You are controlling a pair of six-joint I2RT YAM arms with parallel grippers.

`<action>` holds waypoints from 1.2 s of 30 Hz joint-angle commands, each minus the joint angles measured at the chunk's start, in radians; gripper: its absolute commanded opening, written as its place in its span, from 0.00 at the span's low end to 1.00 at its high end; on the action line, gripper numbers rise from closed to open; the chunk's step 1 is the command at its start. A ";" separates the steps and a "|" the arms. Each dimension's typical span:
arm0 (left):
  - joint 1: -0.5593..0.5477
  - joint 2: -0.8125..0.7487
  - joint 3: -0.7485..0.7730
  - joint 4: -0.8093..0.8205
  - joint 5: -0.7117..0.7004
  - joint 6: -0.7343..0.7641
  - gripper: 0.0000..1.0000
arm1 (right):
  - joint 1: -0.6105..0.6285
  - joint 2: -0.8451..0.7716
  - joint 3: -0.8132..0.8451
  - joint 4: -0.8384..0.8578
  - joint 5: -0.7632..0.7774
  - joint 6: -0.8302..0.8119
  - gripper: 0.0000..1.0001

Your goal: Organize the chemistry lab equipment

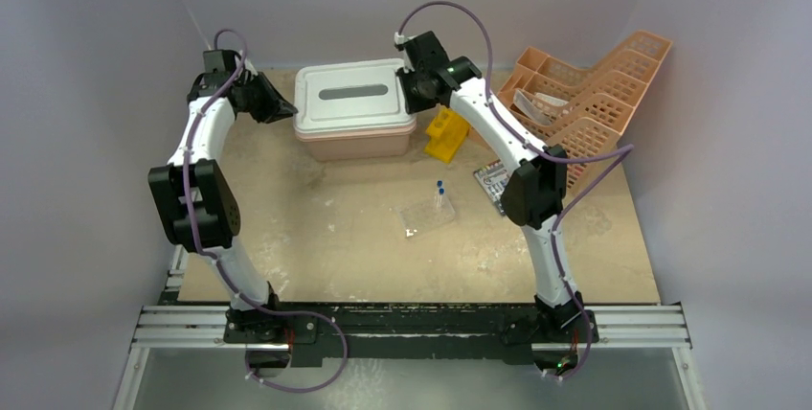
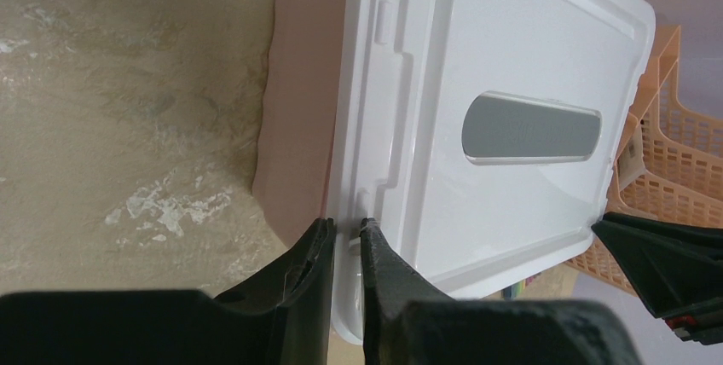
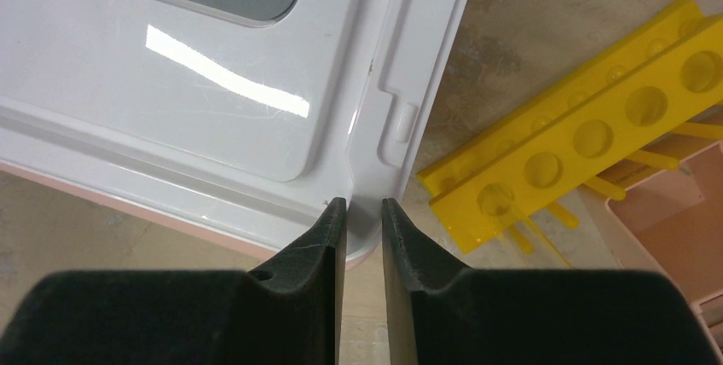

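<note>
A pink box with a white lid (image 1: 354, 108) stands at the back centre. My left gripper (image 1: 284, 109) is at the lid's left edge. In the left wrist view the gripper (image 2: 345, 230) is shut on the lid's rim (image 2: 351, 263). My right gripper (image 1: 415, 94) is at the lid's right edge. In the right wrist view the gripper (image 3: 362, 205) is closed narrowly on the lid's rim (image 3: 375, 169). A clear well plate (image 1: 428, 214) lies mid-table with tiny blue-capped tubes (image 1: 440, 186) on it. A clear bag (image 1: 491, 180) lies under the right arm. Tongs, brush and wire triangle are out of view.
A yellow tube rack (image 1: 445, 134) lies just right of the box, also in the right wrist view (image 3: 580, 143). An orange perforated organiser basket (image 1: 584, 94) stands at the back right. Walls close in on the left, back and right.
</note>
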 commanded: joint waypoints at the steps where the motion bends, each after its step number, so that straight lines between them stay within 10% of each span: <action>1: -0.006 0.022 0.065 0.012 -0.029 -0.008 0.15 | 0.001 -0.085 -0.045 -0.027 -0.022 0.016 0.21; 36: -0.013 -0.091 -0.096 -0.028 -0.116 0.034 0.29 | 0.001 -0.125 -0.197 -0.019 -0.026 0.080 0.24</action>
